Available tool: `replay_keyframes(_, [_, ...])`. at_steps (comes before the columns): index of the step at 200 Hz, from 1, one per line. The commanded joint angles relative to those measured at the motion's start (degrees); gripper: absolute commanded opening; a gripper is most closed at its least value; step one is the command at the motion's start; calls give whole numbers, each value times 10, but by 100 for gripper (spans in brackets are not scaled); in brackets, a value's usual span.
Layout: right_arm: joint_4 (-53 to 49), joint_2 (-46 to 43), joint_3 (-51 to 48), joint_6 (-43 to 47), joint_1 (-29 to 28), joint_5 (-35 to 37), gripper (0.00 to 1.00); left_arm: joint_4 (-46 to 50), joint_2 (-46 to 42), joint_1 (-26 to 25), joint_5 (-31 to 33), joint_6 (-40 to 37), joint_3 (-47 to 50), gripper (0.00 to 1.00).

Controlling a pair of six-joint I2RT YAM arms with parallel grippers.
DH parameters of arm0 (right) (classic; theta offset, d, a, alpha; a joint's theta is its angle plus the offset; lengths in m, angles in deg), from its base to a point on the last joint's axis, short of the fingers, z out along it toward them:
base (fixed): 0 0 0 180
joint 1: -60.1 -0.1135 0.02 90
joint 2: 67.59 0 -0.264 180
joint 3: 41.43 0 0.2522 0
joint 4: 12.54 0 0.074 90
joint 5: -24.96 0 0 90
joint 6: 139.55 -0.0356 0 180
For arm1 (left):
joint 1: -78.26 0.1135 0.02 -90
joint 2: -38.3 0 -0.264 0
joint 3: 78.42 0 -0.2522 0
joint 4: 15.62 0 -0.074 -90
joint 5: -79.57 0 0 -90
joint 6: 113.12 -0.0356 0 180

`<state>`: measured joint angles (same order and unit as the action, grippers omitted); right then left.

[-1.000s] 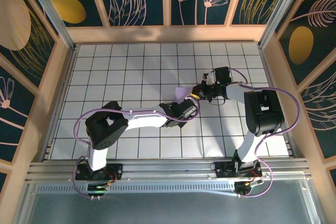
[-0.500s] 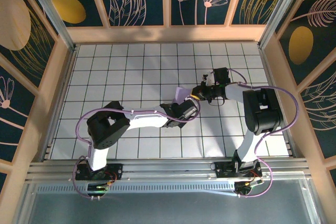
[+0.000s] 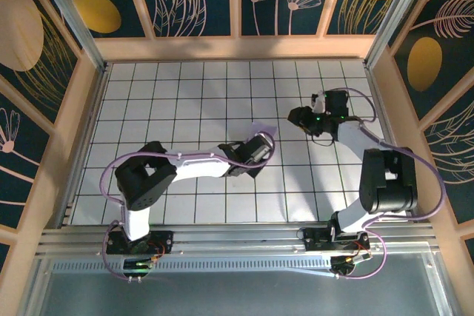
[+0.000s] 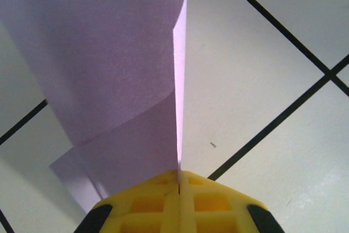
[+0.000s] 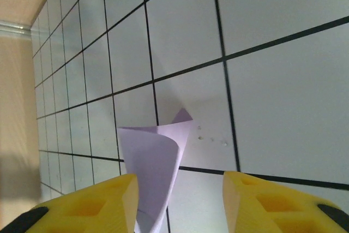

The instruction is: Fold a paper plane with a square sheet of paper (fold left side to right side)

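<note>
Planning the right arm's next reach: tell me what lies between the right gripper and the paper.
Bare tile, seen from the top view, separates the right gripper from the paper.

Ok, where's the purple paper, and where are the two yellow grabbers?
purple paper [image 4: 109,53], left wrist view, on its curled-over face.
left gripper [image 4: 179,177], left wrist view, where its shut fingertips pinch the paper.
right gripper [image 5: 180,184], right wrist view, gap between its open fingertips.
</note>
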<state>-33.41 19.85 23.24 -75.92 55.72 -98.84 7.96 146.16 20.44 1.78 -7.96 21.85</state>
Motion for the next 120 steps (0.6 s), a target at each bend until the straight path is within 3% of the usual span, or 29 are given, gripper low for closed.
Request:
replay_keyframes(1, [-16,-26,-30,34,5,15,47,-55,-35,34,-94,42,30,0])
replay_keyframes(120, [66,-16,-97,6,-45,-49,46,-174,-14,134,-342,161,81,0])
